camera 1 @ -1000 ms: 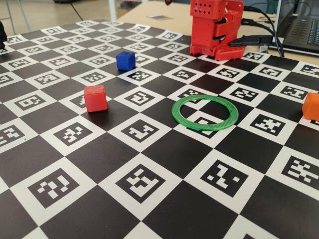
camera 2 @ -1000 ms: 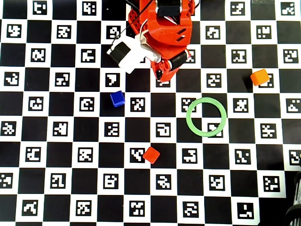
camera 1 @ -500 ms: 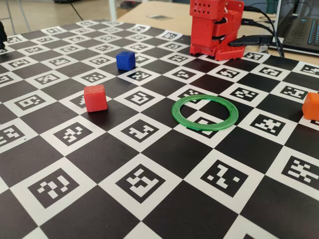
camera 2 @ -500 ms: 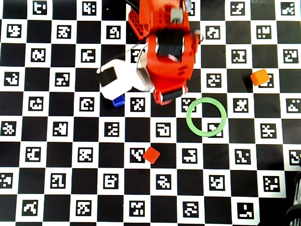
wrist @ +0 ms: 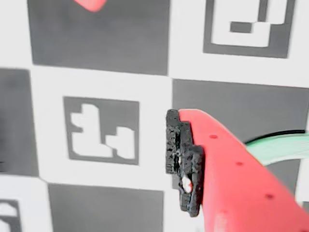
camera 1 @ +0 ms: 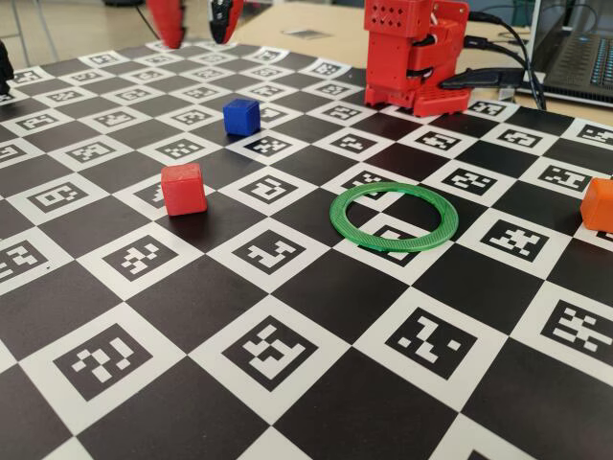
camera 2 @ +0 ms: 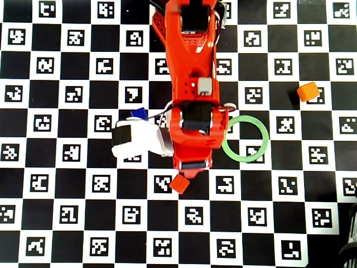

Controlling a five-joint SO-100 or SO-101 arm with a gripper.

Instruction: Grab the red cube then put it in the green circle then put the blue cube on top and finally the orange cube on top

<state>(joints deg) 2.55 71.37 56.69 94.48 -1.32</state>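
Note:
The red cube (camera 1: pixel 183 189) (camera 2: pixel 179 183) rests on the checkered board, left of the green circle (camera 1: pixel 394 217) (camera 2: pixel 245 139), which lies flat with nothing inside. The blue cube (camera 1: pixel 241 116) stands farther back; in the overhead view the arm's white camera leaves only a corner of the blue cube (camera 2: pixel 139 113) showing. The orange cube (camera 1: pixel 599 204) (camera 2: pixel 307 91) sits at the right edge. My gripper (camera 1: pixel 196 21) hangs high at the top of the fixed view, open and holding nothing. In the wrist view one red finger with its black pad (wrist: pixel 185 159) shows, with a sliver of the red cube (wrist: pixel 89 4) at the top edge.
The arm's red base (camera 1: pixel 414 53) stands at the board's far side, with cables and a laptop (camera 1: pixel 579 57) behind it. In the overhead view the arm (camera 2: pixel 192 100) stretches over the board's middle, its end just above the red cube. The board carries printed marker squares.
The arm has unfolded from its base and reached out over the board toward the red cube. Its fingertips have entered the top of the fixed view. The cubes and ring have not moved.

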